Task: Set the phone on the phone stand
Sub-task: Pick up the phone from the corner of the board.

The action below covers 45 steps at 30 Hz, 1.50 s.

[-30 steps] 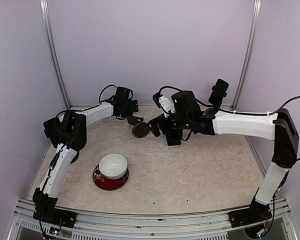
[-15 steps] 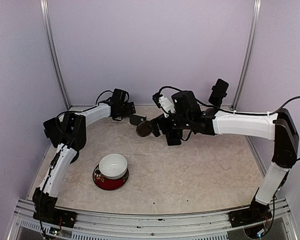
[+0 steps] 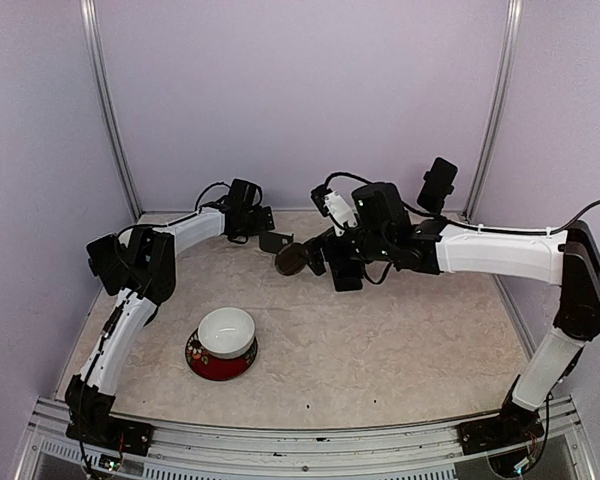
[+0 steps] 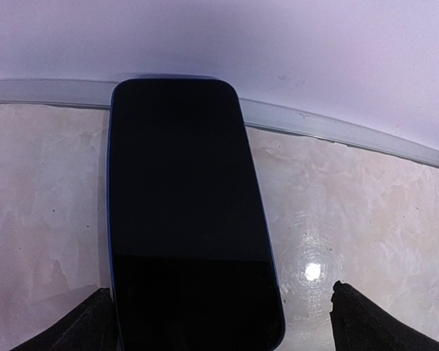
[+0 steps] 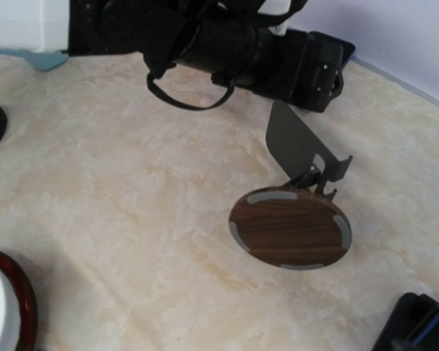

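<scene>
Black left gripper [image 4: 219,322] is open around the phone [image 4: 190,212]; right gripper's state cannot be told.

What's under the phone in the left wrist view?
Around the phone only marbled table shows, and the back-wall rail behind its top edge. The left fingers flank its lower end. Whatever lies directly beneath the phone is covered.

Colours on the bench

Black phone [image 4: 190,219] with blue edging; phone stand [image 5: 291,227] has a dark walnut-grain base and grey plate; white bowl [image 3: 226,331] on a red-and-black patterned saucer [image 3: 220,361]; mottled beige table [image 3: 400,340].
</scene>
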Each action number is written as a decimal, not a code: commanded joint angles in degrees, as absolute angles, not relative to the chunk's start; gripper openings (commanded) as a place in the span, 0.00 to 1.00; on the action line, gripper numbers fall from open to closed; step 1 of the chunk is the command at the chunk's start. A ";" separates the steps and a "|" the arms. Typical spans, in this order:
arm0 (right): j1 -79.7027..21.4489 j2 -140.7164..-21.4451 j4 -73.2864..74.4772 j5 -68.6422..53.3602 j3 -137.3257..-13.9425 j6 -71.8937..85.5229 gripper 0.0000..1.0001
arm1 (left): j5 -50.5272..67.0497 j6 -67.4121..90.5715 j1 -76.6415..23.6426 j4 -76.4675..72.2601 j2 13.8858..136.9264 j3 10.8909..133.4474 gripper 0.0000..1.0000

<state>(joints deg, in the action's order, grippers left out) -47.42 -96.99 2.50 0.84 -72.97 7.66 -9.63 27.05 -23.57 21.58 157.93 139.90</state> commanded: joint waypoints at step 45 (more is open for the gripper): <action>-47.28 -90.02 0.34 -2.94 -69.39 12.22 1.00 | -14.95 22.23 -21.80 22.07 154.57 135.56 0.99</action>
<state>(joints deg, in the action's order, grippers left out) -47.44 -90.04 0.51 -2.76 -68.69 11.73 -18.65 23.57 -22.15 23.81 156.29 136.42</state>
